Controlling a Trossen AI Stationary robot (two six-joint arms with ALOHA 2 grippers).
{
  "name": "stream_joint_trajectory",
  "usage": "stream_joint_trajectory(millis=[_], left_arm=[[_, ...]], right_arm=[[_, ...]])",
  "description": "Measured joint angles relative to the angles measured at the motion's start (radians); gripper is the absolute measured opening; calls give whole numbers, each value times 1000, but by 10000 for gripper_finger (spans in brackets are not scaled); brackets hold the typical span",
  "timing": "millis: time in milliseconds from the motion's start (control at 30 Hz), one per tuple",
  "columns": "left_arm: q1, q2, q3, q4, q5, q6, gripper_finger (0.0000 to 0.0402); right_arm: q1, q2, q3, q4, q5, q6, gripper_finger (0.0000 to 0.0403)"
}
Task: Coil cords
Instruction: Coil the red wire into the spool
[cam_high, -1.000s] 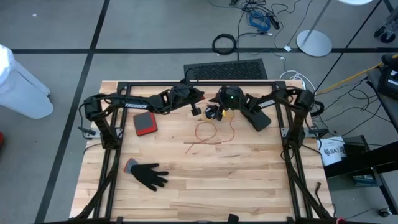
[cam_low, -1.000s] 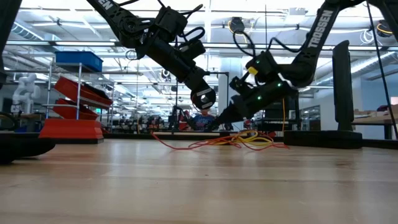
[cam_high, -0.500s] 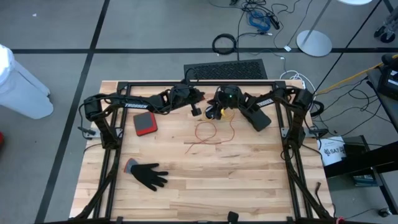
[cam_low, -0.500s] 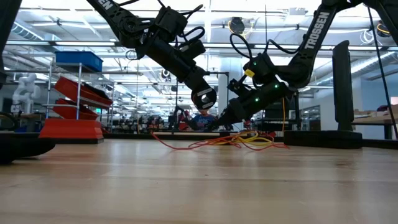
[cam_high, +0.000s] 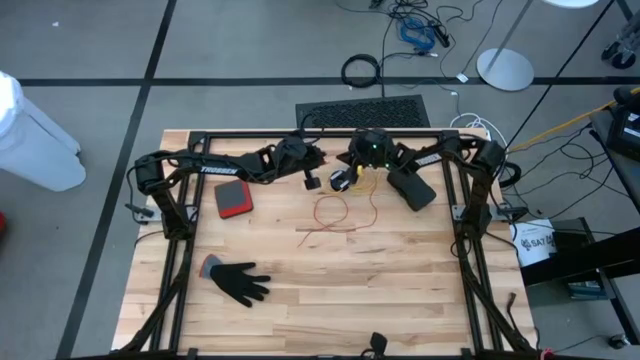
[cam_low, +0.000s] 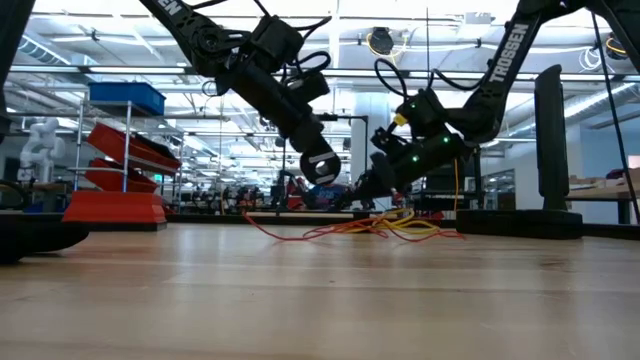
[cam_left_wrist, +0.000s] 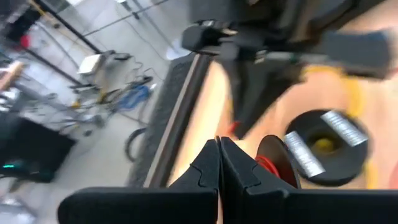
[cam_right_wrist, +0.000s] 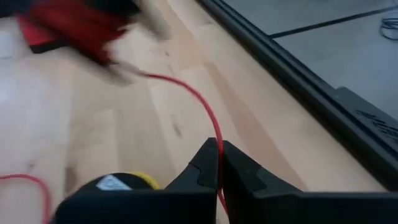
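A thin red cord (cam_high: 340, 213) lies in loose loops on the wooden table. A yellow cord (cam_high: 366, 183) is bunched beside it, toward the far edge. In the low view both form a low tangle (cam_low: 390, 225). My right gripper (cam_high: 340, 183) is low over the table at the tangle, shut on the red cord (cam_right_wrist: 186, 93). A black round disc with a yellow middle (cam_left_wrist: 323, 146) lies by its fingers; I cannot tell whether it is a cord. My left gripper (cam_high: 312, 180) hangs shut on a black spool of red cord above the table, just left of the right one. My right gripper pinches the red cord (cam_right_wrist: 217, 144) between its two fingers. The fingers slant down toward the table, and the cord runs out ahead of them, roughly along their line. The cord curves away slack over the wood.
A red and black pad (cam_high: 233, 199) lies at the far left, and a black glove (cam_high: 240, 282) at the near left. A black mat (cam_high: 362, 113) sits beyond the far edge. A thick black cable ring (cam_high: 361, 70) lies on the floor.
My right gripper has shifted a little toward the table's far edge and has shut on the red cord. My left gripper has tipped slightly without changing place. The cords lie as before.
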Motion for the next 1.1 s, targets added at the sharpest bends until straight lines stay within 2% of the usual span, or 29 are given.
stream_joint_trajectory(millis=[400,633,1100], left_arm=[[16,0,0,-67,-25,55,0],[20,0,0,37,-52,121,0],[15,0,0,246,-48,94,0]], right_arm=[[33,-53,0,48,-58,68,0],[102,-103,4,67,-77,98,0],[185,-116,79,92,-48,91,0]])
